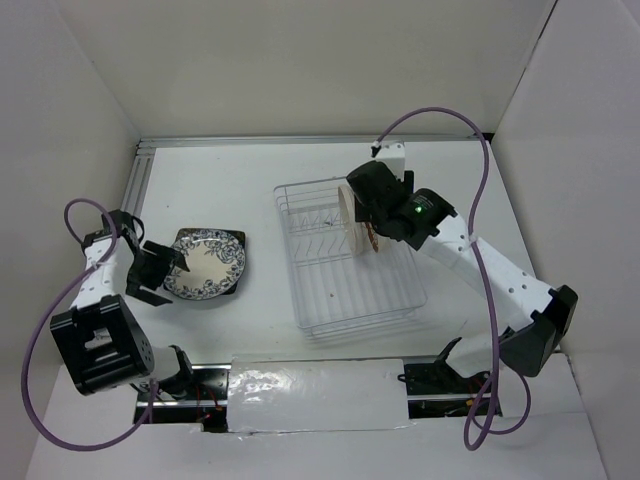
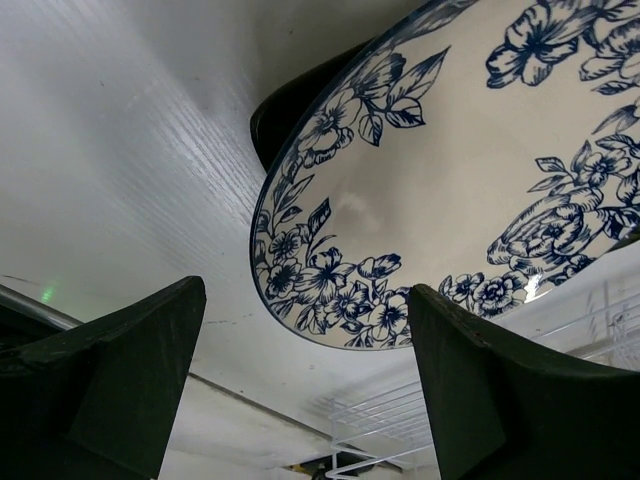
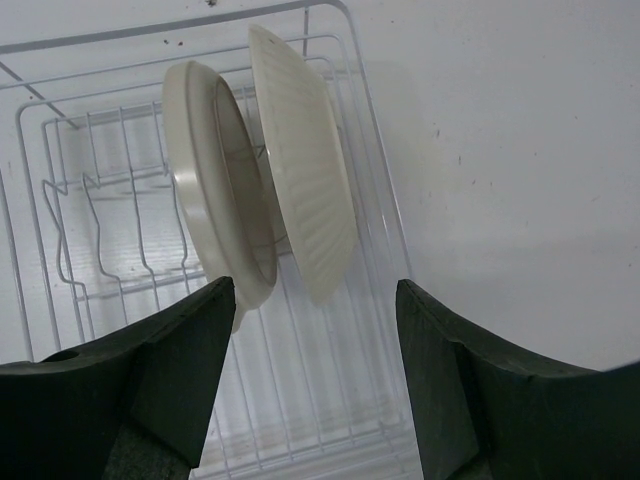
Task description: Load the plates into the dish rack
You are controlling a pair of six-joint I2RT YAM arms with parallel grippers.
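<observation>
**Top view.** The dish rack (image 1: 330, 312) sits right of the table's (image 1: 220, 180) centre. Two plates stand on edge in its far half: a cream plate (image 1: 351, 215), and a brown-tinted plate (image 1: 371, 241) just beside it. Your right gripper (image 1: 366, 205) hangs over them. Near the left edge, the blue-white floral plate (image 1: 207, 263) lies on the dark square plate (image 1: 236, 243). Your left gripper (image 1: 160, 270) is just beside it.

**Left wrist.** Jaws are spread wide with nothing between them. The floral plate (image 2: 450, 180) fills the view ahead, its rim raised off the table by the square plate (image 2: 285, 115).

**Right wrist.** Jaws are parted and hold nothing. The smooth-backed plate (image 3: 215, 190) and the ribbed-backed plate (image 3: 305, 170) lean together among the prongs, beyond the fingertips.

**Handling (judgement).**
- The plates are likely glazed ceramic: stiff, moderately heavy, slick, and prone to chipping.
- Take the floral plate by its near rim, where the overhang leaves room for a finger underneath.
- Pinch squarely, because a shallow bite on glaze may slip.
</observation>
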